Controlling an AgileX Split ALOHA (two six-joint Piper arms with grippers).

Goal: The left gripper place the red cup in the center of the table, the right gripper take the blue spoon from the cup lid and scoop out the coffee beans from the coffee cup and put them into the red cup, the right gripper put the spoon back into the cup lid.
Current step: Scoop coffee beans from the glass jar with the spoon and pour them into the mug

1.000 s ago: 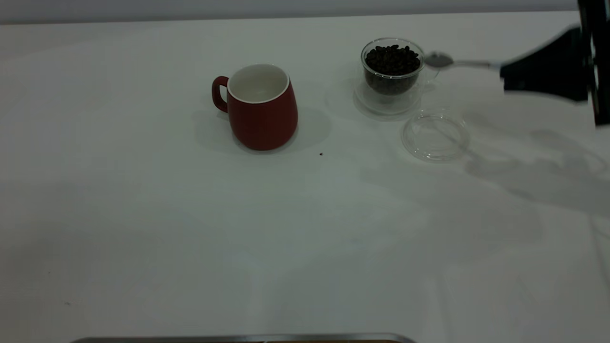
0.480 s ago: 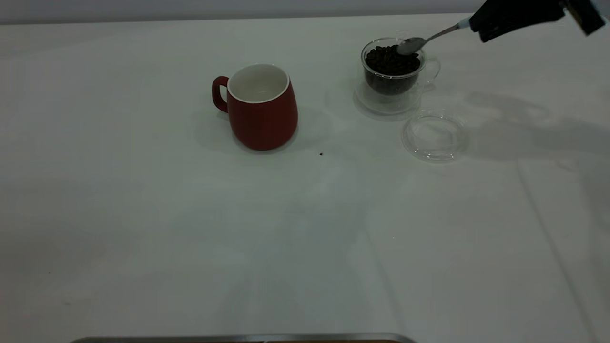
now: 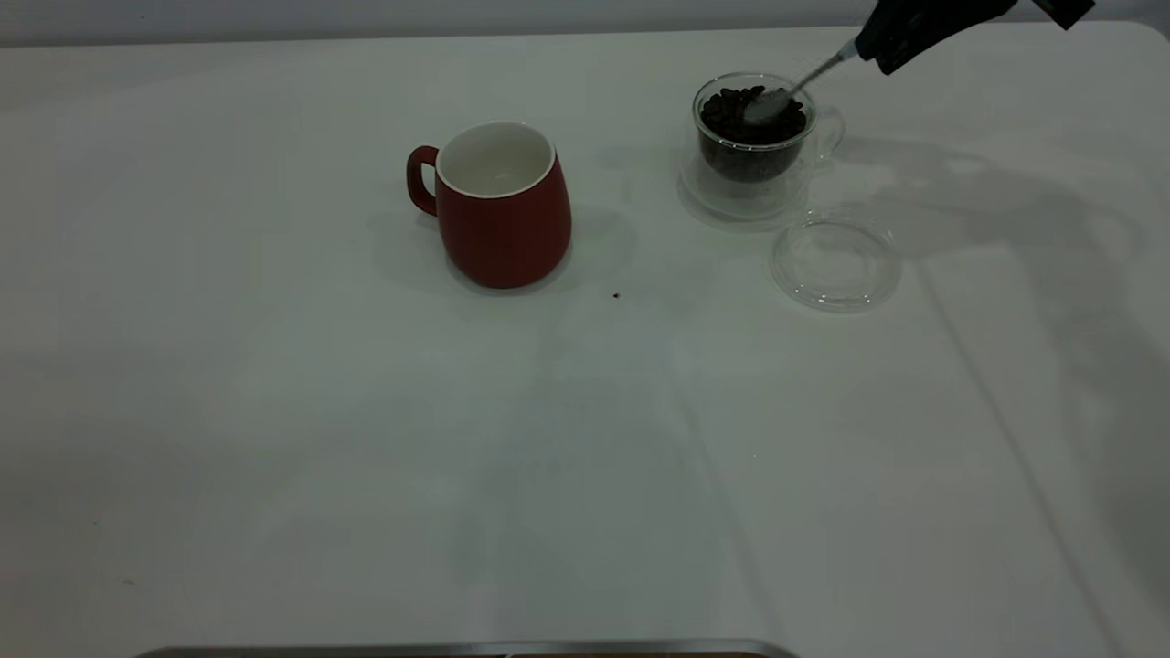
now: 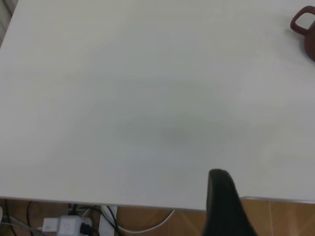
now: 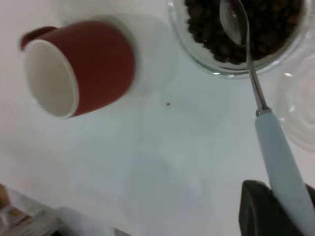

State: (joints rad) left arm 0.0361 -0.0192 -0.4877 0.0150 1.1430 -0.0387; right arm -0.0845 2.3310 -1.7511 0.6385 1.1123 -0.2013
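Note:
The red cup (image 3: pixel 503 206) (image 5: pixel 83 66) stands upright mid-table, handle to the left, white inside showing nothing in it. Right of it is the clear glass coffee cup (image 3: pixel 752 160) holding dark coffee beans (image 3: pixel 731 114) (image 5: pixel 275 24). My right gripper (image 3: pixel 891 37) (image 5: pixel 290 206), above and right of that cup, is shut on the blue spoon (image 3: pixel 804 80) (image 5: pixel 275 142) by its pale handle. The spoon slopes down, and its metal bowl lies on the beans. The cup lid (image 3: pixel 834 260) (image 5: pixel 300 108) sits bare in front of the coffee cup. My left gripper (image 4: pixel 224 201) hangs at the table's edge, far from the cups.
One dark speck, perhaps a stray bean (image 3: pixel 615 295) (image 5: pixel 168 103), lies on the white table (image 3: pixel 366 457) just right of the red cup. A metal strip (image 3: pixel 457 649) runs along the near edge. Cables and a power strip (image 4: pixel 64 223) lie on the floor beyond the table edge.
My right gripper has risen and moved left, tipping the spoon downward. The spoon's bowl went from beside the coffee cup's rim to onto the beans. Cups and lid have not moved.

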